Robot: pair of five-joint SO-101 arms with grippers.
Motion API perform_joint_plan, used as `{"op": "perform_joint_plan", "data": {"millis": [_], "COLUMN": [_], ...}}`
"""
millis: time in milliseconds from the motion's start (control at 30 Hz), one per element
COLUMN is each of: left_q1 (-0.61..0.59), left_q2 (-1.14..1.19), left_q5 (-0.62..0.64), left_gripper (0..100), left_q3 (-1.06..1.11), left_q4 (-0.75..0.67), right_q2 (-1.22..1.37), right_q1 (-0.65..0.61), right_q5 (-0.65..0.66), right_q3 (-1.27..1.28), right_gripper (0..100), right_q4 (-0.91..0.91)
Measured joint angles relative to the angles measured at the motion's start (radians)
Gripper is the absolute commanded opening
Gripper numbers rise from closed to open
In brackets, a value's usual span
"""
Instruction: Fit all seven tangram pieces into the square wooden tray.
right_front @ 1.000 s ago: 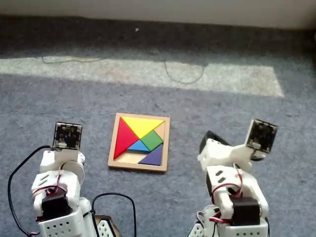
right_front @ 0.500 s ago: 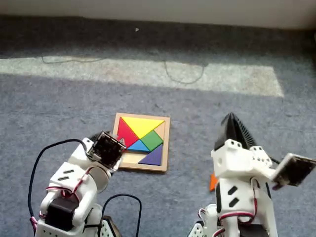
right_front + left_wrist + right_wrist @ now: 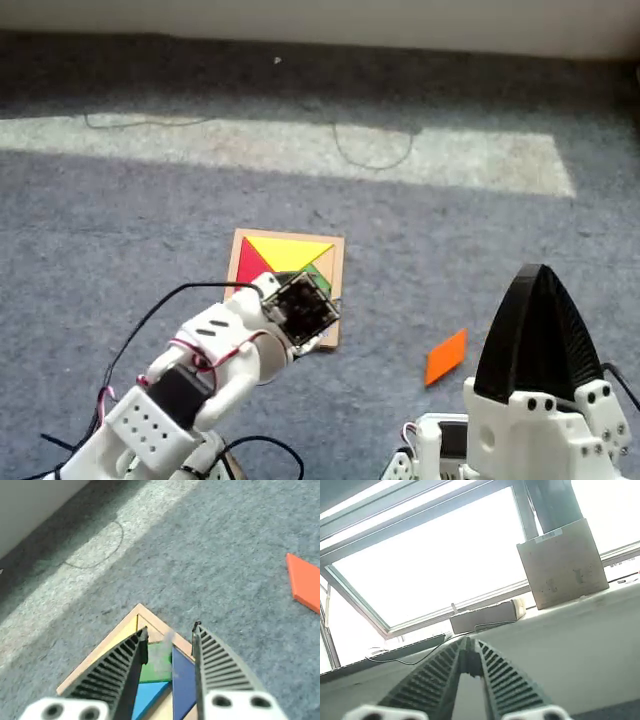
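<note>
Your right gripper (image 3: 472, 644) has swung up, its fingers closed on nothing. The orange parallelogram piece (image 3: 445, 357) now lies uncovered on the grey carpet (image 3: 150, 230). Your left gripper (image 3: 170, 630), fingers apart, has reached over the square wooden tray (image 3: 290, 237).

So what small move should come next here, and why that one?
Probably swing the left claw sideways toward the orange piece. That piece lies on the carpet outside the wooden tray, while the left claw is open and low above the tray's corner. The right claw is shut and points up at the window, so it seems less ready.
</note>
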Motion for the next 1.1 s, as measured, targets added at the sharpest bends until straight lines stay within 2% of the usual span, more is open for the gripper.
{"op": "perform_joint_plan", "data": {"millis": [200, 400, 700, 833, 933, 1100], "left_q1": [0.118, 0.239, 0.321, 0.376, 0.423, 0.433], "left_q2": [0.394, 0.783, 1.209, 1.269, 1.284, 1.339], "left_q5": [0.086, 0.140, 0.304, 0.321, 0.321, 0.321], "left_gripper": [13, 13, 22, 22, 22, 22], "left_q3": [-0.178, -0.342, -0.606, -0.675, -0.733, -0.778], "left_q4": [-0.187, -0.324, -0.339, -0.322, -0.253, -0.186], "right_q2": [0.000, 0.000, 0.000, 0.000, 0.000, 0.000], "right_q1": [0.000, 0.000, 0.000, 0.000, 0.000, 0.000], "right_q5": [-0.147, -0.175, -0.184, -0.184, -0.184, -0.184], "right_q3": [-0.002, -0.002, 0.006, 0.006, 0.006, 0.006], "right_gripper": [0.4, 0.4, 0.4, 0.4, 0.4, 0.4], "right_q4": [0.000, 0.000, 0.034, 0.035, 0.071, 0.098]}}
